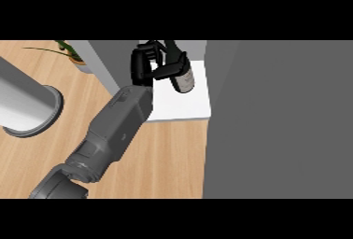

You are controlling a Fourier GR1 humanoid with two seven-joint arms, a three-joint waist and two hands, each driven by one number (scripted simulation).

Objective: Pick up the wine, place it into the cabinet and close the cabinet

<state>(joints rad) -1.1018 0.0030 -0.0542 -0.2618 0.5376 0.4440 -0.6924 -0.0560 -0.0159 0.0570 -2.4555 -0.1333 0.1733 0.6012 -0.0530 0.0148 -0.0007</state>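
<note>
- While the wine bottle (183, 80) hangs over the white cabinet shelf (180, 108), its long axis runs roughly from the top of the view toward the bottom, with the dark neck going up behind the hand and the labelled body pointing down toward the shelf's front edge.
- The bottle lies just to the right of the left hand (153, 63), on the side of the grey cabinet door (276, 121), and it is the only hand close to it; the right hand does not show at all.
- The fingers (170, 69) are curled round the upper part of the bottle and hold it; the lower part with the pale label stays free.
- I cannot tell if the bottle's base already touches the shelf or is a little above it.
- My judgement: the placing step is under way, and the next move needs the bottle to be brought upright on the shelf, well inside, so the door can swing closed after.
- Further out, the wooden counter (172, 154) carries a round grey stand (31, 109) at the left and a potted plant (69, 52) near the top.
</note>
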